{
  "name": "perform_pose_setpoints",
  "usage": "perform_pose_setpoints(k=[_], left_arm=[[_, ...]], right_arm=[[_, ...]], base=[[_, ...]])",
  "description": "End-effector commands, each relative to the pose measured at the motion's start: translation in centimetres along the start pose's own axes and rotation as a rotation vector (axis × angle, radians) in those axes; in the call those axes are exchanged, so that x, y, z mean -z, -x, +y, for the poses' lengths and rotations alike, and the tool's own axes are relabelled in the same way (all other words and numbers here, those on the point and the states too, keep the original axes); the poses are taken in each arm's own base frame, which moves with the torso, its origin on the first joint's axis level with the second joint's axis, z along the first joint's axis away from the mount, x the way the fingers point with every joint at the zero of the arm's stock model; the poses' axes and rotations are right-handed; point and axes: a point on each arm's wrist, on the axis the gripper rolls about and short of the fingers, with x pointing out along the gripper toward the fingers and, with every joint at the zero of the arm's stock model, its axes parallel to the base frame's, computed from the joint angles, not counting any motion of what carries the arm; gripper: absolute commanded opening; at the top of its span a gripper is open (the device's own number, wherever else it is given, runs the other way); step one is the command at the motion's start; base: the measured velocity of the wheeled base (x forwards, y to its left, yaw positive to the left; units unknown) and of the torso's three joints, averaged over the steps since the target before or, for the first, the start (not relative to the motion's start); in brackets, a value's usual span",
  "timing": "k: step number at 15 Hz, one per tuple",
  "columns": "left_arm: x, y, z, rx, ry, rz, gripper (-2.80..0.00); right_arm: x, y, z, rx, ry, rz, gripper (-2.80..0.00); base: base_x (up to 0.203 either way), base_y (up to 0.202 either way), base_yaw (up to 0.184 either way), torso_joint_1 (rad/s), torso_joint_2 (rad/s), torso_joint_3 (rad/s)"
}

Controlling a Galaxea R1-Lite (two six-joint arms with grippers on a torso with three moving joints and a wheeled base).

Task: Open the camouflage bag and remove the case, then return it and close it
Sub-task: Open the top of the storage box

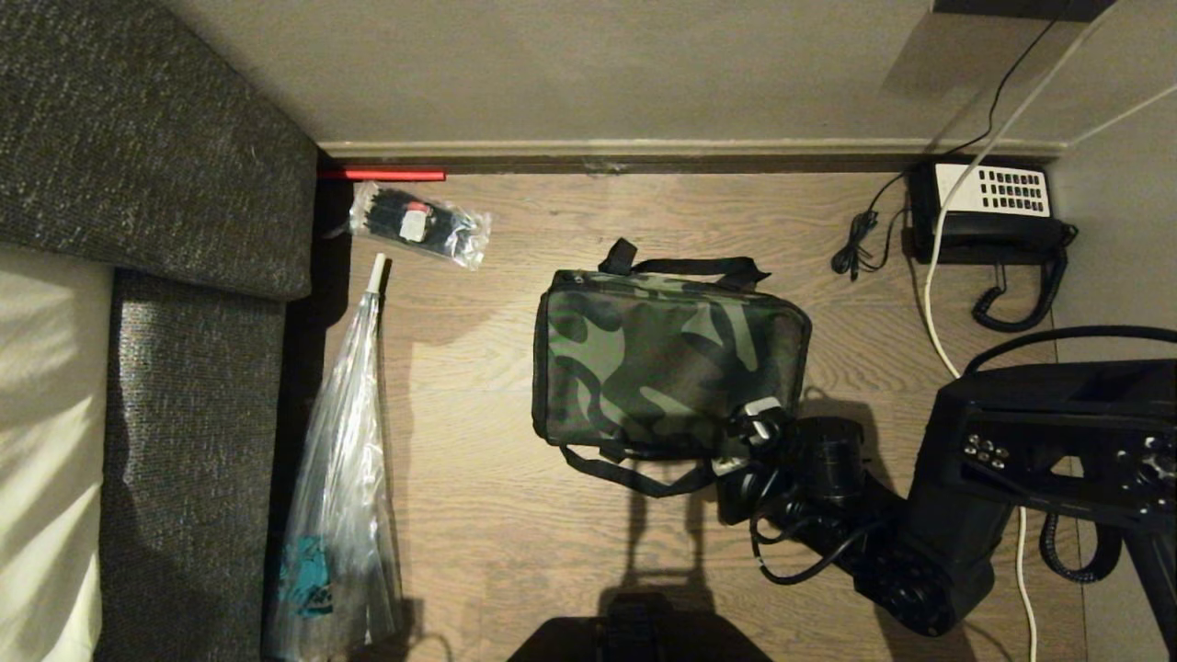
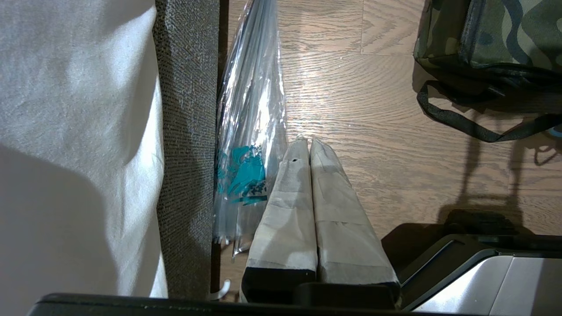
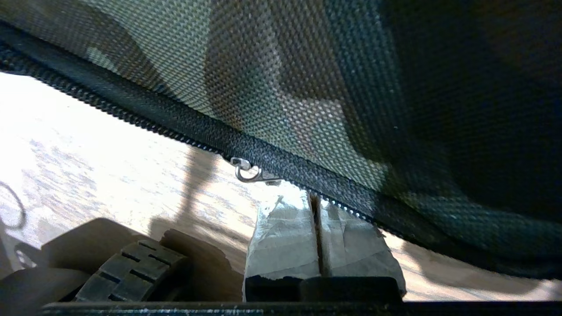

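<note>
- Nearest to the camera, at the lower right of the head view, the right arm reaches in from the robot's body, and the right gripper (image 1: 756, 425) sits against the lower right corner of the camouflage bag (image 1: 662, 354). I think it is placed there because the zipper begins at that corner.
- In the right wrist view the two taped fingers (image 3: 281, 237) are pressed together with almost no gap, their tips touching the black zipper band (image 3: 184, 125). A small metal ring of the slider (image 3: 248, 170) shows just beside the tips. I cannot tell if a pull tab is really pinched between them; the ring itself seems free.
- The left gripper (image 2: 307, 145) is seen only in its own wrist view, its jaws closed on nothing, hanging above the floor near the long clear plastic umbrella (image 1: 340, 478) at the lower left, beside the grey sofa (image 1: 184, 386). It looks parked.
- In the middle of the head view the bag lies flat on the wooden floor (image 1: 515, 552), zipped shut, one strap spread toward the robot and one toward the wall. The case is not visible; I suppose it is inside.
- Farther, at the upper left, there is a small plastic packet (image 1: 418, 223); at the upper right a desk telephone (image 1: 988, 213) stands by the wall, well apart from the bag.
</note>
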Motion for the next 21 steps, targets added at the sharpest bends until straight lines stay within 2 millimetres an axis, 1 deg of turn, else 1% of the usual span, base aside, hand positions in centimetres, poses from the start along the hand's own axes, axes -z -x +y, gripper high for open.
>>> perform_pose_setpoints(k=[1,4,6,10,12,13,16,17,18,21], left_arm=[[0.0,0.0,0.0,0.000,0.000,0.002,-2.80],[0.0,0.0,0.0,0.000,0.000,0.002,-2.80],[0.0,0.0,0.0,0.000,0.000,0.002,-2.80],[0.0,0.0,0.0,0.000,0.000,0.002,-2.80],[0.0,0.0,0.0,0.000,0.000,0.002,-2.80],[0.0,0.0,0.0,0.000,0.000,0.002,-2.80],[0.0,0.0,0.0,0.000,0.000,0.002,-2.80],[0.0,0.0,0.0,0.000,0.000,0.002,-2.80],[0.0,0.0,0.0,0.000,0.000,0.002,-2.80],[0.0,0.0,0.0,-0.001,0.000,0.002,-2.80]], right_arm=[[-0.6,0.7,0.0,-0.002,-0.001,-0.017,-2.80],[-0.6,1.7,-0.1,-0.007,0.010,-0.006,-2.80],[0.0,2.4,-0.3,-0.005,0.049,0.024,-2.80],[0.2,2.5,-0.6,0.007,0.053,0.036,-2.80],[0.4,2.4,-0.6,0.006,0.077,0.045,-2.80],[0.8,2.1,-0.6,0.009,0.087,0.054,-2.80],[0.8,1.8,-0.5,0.006,0.109,0.053,-2.80],[1.0,2.0,-0.5,0.000,0.131,0.063,-0.73],[1.1,2.0,-0.5,-0.002,0.136,0.065,0.00],[1.2,1.7,-0.6,0.007,0.138,0.067,0.00]], base=[[0.000,0.000,0.000,0.000,0.00,0.000],[0.000,0.000,0.000,0.000,0.00,0.000],[0.000,0.000,0.000,0.000,0.00,0.000],[0.000,0.000,0.000,0.000,0.00,0.000],[0.000,0.000,0.000,0.000,0.00,0.000],[0.000,0.000,0.000,0.000,0.00,0.000],[0.000,0.000,0.000,0.000,0.00,0.000],[0.000,0.000,0.000,0.000,0.00,0.000],[0.000,0.000,0.000,0.000,0.00,0.000],[0.000,0.000,0.000,0.000,0.00,0.000]])
